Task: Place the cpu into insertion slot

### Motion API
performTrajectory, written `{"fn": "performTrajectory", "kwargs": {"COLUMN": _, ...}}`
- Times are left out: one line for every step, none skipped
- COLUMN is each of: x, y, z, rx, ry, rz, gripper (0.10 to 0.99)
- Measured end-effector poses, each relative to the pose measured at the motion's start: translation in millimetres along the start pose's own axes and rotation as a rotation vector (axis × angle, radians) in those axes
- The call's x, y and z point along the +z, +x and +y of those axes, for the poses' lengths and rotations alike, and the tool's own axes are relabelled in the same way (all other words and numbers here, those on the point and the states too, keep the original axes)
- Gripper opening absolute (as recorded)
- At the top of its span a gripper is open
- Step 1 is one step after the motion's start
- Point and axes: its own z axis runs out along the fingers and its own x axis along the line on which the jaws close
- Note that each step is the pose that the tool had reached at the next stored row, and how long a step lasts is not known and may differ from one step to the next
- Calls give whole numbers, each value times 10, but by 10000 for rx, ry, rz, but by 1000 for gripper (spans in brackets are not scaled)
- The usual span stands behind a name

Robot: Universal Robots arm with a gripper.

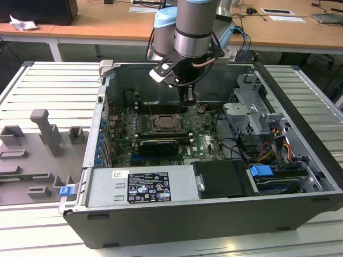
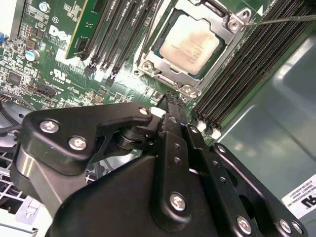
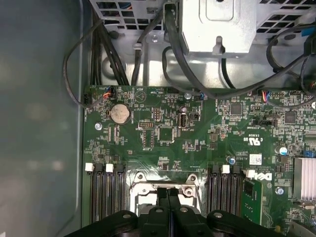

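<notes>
- The cpu (image 2: 192,42) is a flat square chip with a dull, brushed silver-grey top. It lies seated inside the insertion slot (image 2: 168,77).
- The slot's thin bright metal frame lies around the chip's edges, with round screws at the corners. A fine wire lever (image 2: 281,19) runs past one corner.
- In the exterior view the cpu (image 1: 164,122) sits near the middle of the green circuit board (image 1: 206,140).
- The gripper (image 2: 171,98) is matt black metal, with bolted link arms and two slim fingers pressed together. Nothing is pinched between them.
- Its tip hangs just beside the slot's frame. Whether it touches the board cannot be told.
- In the first wrist view the gripper (image 3: 168,193) shows only a hairline seam between the fingers.
- In the exterior view the gripper (image 1: 187,98) hangs from the arm's grey cylindrical wrist, between the slot and the case's far wall.
- Long narrow black memory slots (image 2: 123,34) with white end clips flank the socket on both sides.
- A round silver coin battery (image 3: 120,114) sits on the glossy green board, and black cables (image 3: 123,49) loop beside it.
- The dark grey computer case (image 1: 214,225) lies open on a ribbed metal worktop (image 1: 48,91).
- Grey moulded blocks (image 1: 45,134) stand on the worktop at the exterior view's left.
</notes>
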Motion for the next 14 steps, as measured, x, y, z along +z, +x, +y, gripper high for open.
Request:
{"fn": "performTrajectory", "kwargs": {"x": 8, "y": 0, "z": -18, "rx": -56, "ry": 2, "rz": 0, "gripper": 106}}
{"fn": "performTrajectory", "kwargs": {"x": 17, "y": 0, "z": -33, "rx": -110, "ry": 2, "rz": 2, "gripper": 106}}
{"fn": "performTrajectory", "kwargs": {"x": 21, "y": 0, "z": -48, "rx": -146, "ry": 3, "rz": 3, "gripper": 106}}
{"fn": "performTrajectory", "kwargs": {"x": 30, "y": 1, "z": -102, "rx": -215, "ry": 5, "rz": 3, "gripper": 106}}
{"fn": "performTrajectory", "kwargs": {"x": 36, "y": 3, "z": -157, "rx": -238, "ry": 5, "rz": 4, "gripper": 106}}
{"fn": "performTrajectory", "kwargs": {"x": 37, "y": 3, "z": -176, "rx": -246, "ry": 5, "rz": 3, "gripper": 106}}
{"fn": "performTrajectory", "kwargs": {"x": 38, "y": 4, "z": -196, "rx": -251, "ry": 5, "rz": 3, "gripper": 106}}
{"fn": "performTrajectory", "kwargs": {"x": 39, "y": 4, "z": -215, "rx": -252, "ry": 6, "rz": 4, "gripper": 106}}
{"fn": "performTrajectory", "kwargs": {"x": 40, "y": 5, "z": -232, "rx": -254, "ry": 6, "rz": 4, "gripper": 106}}
{"fn": "performTrajectory", "kwargs": {"x": 42, "y": 6, "z": -261, "rx": -260, "ry": 5, "rz": 4, "gripper": 106}}
{"fn": "performTrajectory", "kwargs": {"x": 44, "y": 6, "z": -288, "rx": -262, "ry": 6, "rz": 5, "gripper": 106}}
{"fn": "performTrajectory", "kwargs": {"x": 47, "y": 7, "z": -318, "rx": -265, "ry": 4, "rz": 6, "gripper": 106}}
{"fn": "performTrajectory", "kwargs": {"x": 49, "y": 8, "z": -351, "rx": -268, "ry": 4, "rz": 6, "gripper": 106}}
{"fn": "performTrajectory", "kwargs": {"x": 49, "y": 8, "z": -363, "rx": -269, "ry": 5, "rz": 5, "gripper": 106}}
